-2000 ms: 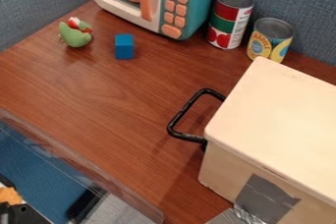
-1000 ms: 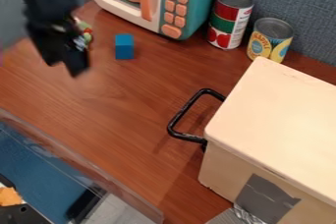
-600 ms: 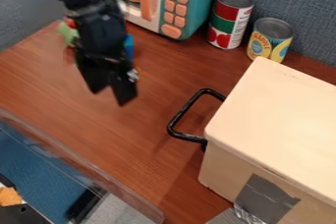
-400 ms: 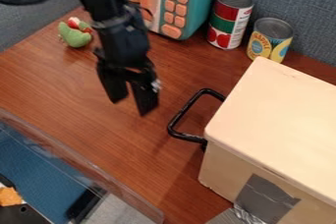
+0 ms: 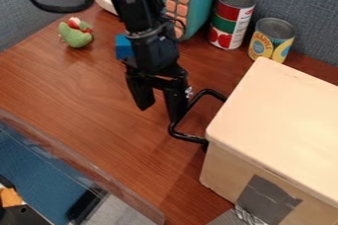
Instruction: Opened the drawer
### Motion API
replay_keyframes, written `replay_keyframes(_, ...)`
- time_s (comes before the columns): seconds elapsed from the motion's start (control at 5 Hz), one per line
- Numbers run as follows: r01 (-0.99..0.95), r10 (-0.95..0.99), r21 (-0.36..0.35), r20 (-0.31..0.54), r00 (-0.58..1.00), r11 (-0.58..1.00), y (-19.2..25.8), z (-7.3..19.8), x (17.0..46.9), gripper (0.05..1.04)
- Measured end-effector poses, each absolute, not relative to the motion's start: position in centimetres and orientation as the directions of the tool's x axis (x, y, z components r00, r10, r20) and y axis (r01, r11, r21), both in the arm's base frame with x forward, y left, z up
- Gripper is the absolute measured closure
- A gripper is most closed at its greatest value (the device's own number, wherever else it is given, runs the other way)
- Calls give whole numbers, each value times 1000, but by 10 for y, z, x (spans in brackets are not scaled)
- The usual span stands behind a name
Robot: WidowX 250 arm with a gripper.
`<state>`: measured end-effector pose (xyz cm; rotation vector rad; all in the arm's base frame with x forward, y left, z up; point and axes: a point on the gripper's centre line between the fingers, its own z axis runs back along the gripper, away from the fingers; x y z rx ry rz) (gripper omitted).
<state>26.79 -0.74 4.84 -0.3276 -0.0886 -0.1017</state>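
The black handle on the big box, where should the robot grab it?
I'd pinch the black handle by its long outer bar, with the pincer coming from above: it loops out from the box, probably leaving enough gap inside for one finger.

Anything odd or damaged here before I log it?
Grey tape is stuck on the side of the cream box, with crumpled, shiny material at its lower edge. It looks makeshift, perhaps a repair. I see no spill.

Blue-gray fabric partition [image 5: 300,2] behind brown table [image 5: 79,91].
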Motion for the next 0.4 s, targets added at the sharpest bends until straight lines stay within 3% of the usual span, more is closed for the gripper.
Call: replay_keyframes(0.4,85,-55,-319,101,993,944,-18,38,284,85)
